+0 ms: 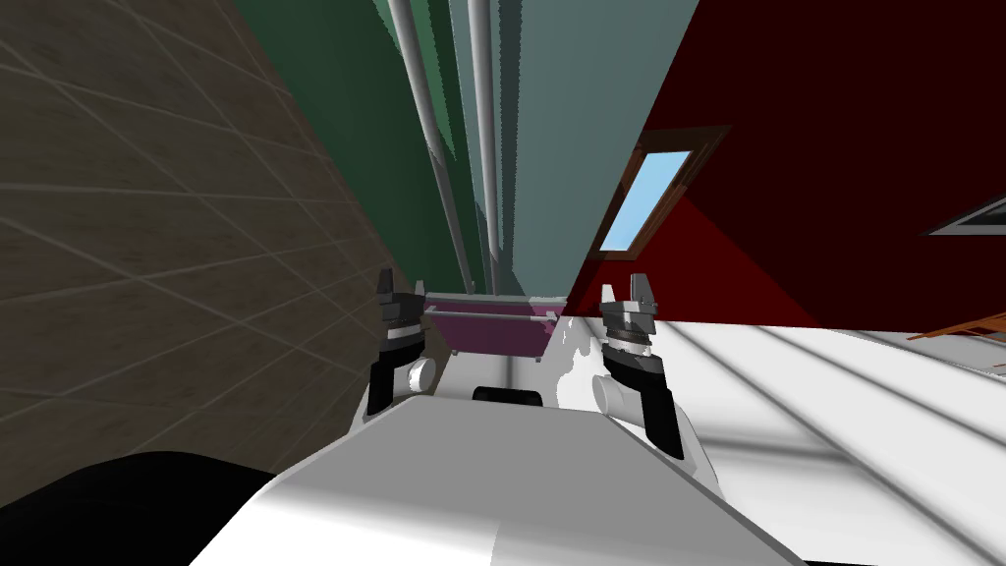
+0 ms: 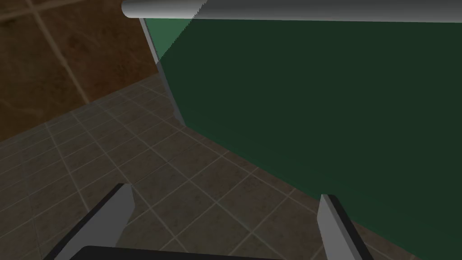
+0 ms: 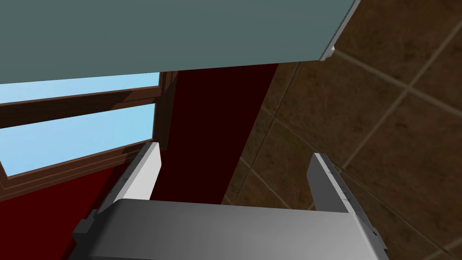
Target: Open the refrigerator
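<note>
The refrigerator stands close ahead in the head view, with a dark green left door point(image 1: 344, 118) and a grey-teal right door point(image 1: 580, 98). Two long grey bar handles point(image 1: 429, 128) point(image 1: 481, 128) run side by side along the seam between them. Below sits a purple drawer point(image 1: 491, 334) with its own bar. My left gripper point(image 1: 402, 285) is open, short of the green door point(image 2: 316, 113) and its handle point(image 2: 293, 10), with nothing between its fingers point(image 2: 115, 212). My right gripper point(image 1: 624, 287) is open too, pointing past the teal door's point(image 3: 158, 36) edge.
A brown tiled surface point(image 1: 147, 246) lies on the left side of the refrigerator. A dark red wall with a wood-framed window point(image 1: 643, 197) is on the right, over a white striped surface point(image 1: 835, 393).
</note>
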Tool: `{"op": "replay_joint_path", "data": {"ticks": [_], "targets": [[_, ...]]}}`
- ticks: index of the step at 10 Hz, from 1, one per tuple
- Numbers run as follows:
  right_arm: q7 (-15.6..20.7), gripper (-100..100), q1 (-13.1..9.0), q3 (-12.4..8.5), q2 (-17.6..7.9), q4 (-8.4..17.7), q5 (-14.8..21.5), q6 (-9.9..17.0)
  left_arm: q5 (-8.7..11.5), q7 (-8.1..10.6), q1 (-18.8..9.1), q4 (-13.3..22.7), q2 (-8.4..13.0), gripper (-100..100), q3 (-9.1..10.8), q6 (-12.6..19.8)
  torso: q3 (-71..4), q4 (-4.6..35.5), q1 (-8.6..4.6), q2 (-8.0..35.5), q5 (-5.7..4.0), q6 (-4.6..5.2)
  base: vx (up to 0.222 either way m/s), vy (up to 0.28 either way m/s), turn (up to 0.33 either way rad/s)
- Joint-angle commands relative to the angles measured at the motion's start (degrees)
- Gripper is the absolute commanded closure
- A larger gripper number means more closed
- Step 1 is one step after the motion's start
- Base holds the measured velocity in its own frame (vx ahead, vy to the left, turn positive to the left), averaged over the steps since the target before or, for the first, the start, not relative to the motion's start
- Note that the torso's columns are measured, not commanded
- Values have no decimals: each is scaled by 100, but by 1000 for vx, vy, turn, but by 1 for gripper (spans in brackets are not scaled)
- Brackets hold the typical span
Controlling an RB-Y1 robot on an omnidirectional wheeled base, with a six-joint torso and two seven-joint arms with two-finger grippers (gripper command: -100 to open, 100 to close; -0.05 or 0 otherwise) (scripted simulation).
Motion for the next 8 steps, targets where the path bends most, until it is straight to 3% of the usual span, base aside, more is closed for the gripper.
{"op": "replay_joint_path", "data": {"ticks": [1,8], "targets": [[0,0,0,0,0,0,0,0,0,0,0,0,0,0,0,0,-467,235,0,232,0,0,0,0,0],[0,0,0,0,0,-2,0,-1,0,0,0,-2,0,0,0,-1,-6227,3114,0,3116,0,0,0,0,0]]}}
